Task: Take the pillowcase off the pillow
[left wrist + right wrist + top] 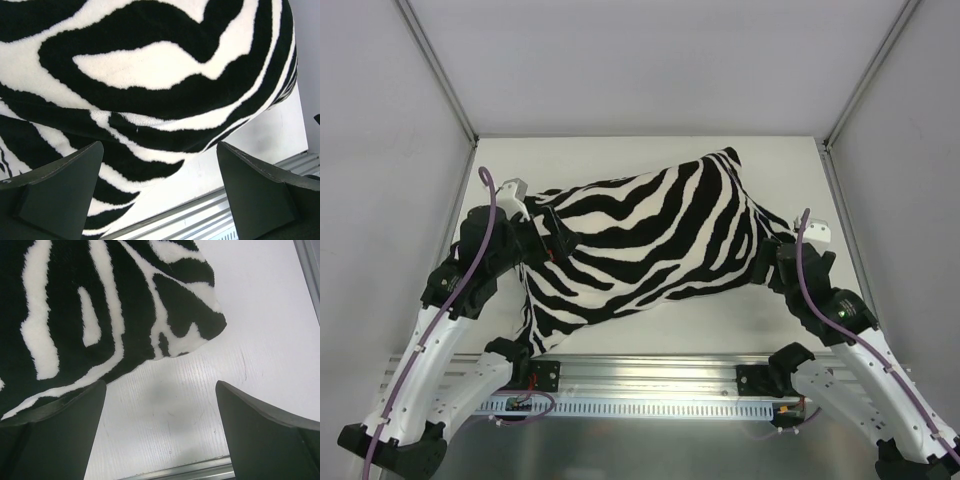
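Step in hand: the start, by my reckoning. The cover is fully on and nothing is gripped.
Left pincer (548, 238): jaws spread wide and empty. It sits at the left end of the pillowcase (650, 235), with fabric bulging just ahead of the fingers (60, 190) in its own wrist view.
Pillowcase: zebra print in black and white, short plush pile, soft and puffy. It is a plump rectangle lying slantwise across the middle of the desk (720, 320).
Pillow: wholly hidden inside the case, so it lies in the same spot.
Right pincer (767, 262): jaws also wide and holding nothing. It is poised at the right-hand corner, with bare desk between the fingers.
Next move, I'd judge: one pincer pinches loose fabric only while the other pins the stuffing. I cannot tell which end is open.
Desk: white, matte, finely ribbed, with a metal rail (650, 375) along its near edge.
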Robot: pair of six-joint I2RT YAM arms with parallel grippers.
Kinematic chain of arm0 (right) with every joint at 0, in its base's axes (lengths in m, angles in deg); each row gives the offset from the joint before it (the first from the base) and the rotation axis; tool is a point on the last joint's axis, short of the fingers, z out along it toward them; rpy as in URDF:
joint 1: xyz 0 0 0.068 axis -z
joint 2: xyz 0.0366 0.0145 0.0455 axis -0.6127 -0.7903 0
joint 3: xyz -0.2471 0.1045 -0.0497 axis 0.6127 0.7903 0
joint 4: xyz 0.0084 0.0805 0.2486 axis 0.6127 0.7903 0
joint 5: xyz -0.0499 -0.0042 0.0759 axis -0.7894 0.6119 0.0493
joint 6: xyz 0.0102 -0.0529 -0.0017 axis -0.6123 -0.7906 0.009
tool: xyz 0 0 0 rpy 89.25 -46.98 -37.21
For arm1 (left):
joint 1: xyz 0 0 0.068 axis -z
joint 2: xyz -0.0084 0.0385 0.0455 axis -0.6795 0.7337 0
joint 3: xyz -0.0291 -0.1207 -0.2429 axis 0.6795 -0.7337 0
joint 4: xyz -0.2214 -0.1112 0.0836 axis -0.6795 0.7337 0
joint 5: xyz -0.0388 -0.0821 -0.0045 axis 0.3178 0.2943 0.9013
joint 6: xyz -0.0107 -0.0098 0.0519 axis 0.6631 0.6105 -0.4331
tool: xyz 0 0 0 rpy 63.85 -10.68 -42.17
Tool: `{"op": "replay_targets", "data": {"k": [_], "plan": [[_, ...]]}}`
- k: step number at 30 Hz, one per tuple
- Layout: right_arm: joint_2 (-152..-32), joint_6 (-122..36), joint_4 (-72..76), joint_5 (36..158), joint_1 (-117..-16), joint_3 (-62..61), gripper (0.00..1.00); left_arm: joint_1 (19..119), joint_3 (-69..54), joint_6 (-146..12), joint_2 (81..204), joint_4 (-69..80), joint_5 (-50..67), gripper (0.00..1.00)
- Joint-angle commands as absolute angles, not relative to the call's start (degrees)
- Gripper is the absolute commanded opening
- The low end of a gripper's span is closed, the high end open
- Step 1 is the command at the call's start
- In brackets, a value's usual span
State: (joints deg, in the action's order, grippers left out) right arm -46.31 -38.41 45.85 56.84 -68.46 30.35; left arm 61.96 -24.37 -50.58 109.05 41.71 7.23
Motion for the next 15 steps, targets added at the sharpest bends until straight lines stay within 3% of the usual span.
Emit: {"op": "replay_targets", "data": {"k": [1,9,15], "plan": [[-45.7,-37.4,46.8,54.5,-68.7,29.3,0.96,62.4,-22.6,-51.4,110.4,40.9,9.6,0.99],[-45.8,-37.6,46.7,53.2,-68.7,29.4,0.96,62.4,-22.8,-51.0,112.9,43.0,7.5,0.99],[-49.4,-37.7,46.8,53.3,-64.3,28.3,0.96,62.6,-22.5,-46.9,112.7,57.9,-1.3,0.99]]}}
